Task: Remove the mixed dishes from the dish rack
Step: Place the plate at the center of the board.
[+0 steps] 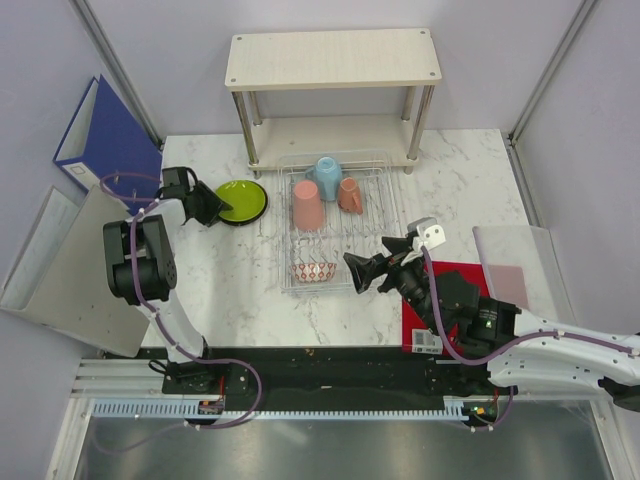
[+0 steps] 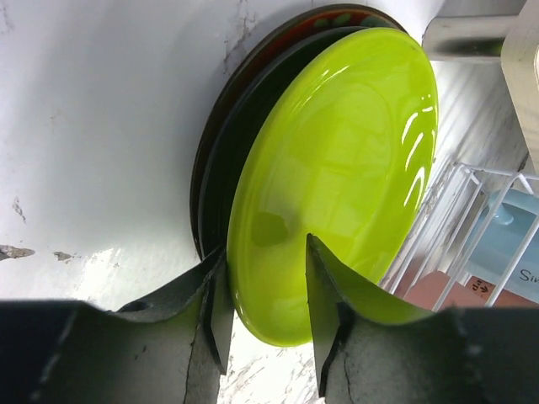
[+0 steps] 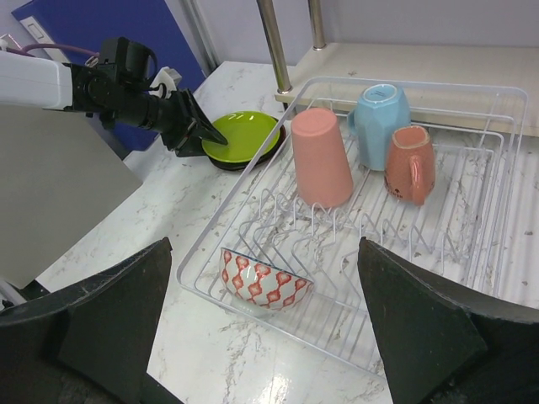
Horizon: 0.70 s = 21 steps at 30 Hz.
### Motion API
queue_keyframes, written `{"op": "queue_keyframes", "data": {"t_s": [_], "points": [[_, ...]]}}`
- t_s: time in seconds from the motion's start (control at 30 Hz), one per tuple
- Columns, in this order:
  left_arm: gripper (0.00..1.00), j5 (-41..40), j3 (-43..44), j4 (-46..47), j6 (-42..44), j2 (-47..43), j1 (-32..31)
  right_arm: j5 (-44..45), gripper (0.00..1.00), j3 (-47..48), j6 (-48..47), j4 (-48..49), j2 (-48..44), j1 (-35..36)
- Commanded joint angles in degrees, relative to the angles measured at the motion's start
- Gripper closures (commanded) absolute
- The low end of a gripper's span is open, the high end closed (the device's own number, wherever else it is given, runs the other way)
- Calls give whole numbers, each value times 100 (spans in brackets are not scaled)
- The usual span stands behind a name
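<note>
Top external view: the left gripper (image 1: 222, 207) straddles the near rim of the lime-green plate (image 1: 243, 200), its jaws partly apart with the rim between them. That plate lies on the dark red-black plate (image 2: 215, 160) on the marble table (image 1: 230, 290), just left of the dish rack (image 1: 340, 240). In the rack's far half are the tall pink cup (image 1: 307, 204), light blue cup (image 1: 327, 175) and small terracotta mug (image 1: 350, 196). The patterned bowl (image 1: 314, 271) leans at the near end. The right gripper (image 1: 355, 272) hangs spread wide beside the bowl, holding nothing.
</note>
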Motion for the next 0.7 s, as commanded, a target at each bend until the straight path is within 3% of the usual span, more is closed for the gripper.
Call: {"op": "queue_keyframes", "data": {"t_s": [0.0,0.37,0.67], "points": [[54,-105,-107,-298,169,-315,15,-89,2,-97,141,163,-65,-22],[47,-8,-133,-843,178,-1431,6,-168,2,-211,273,224,-13,-31],[47,-78,-291,-1116,274,-1397,6,-239,2,-291,317,321,49,-22]]}}
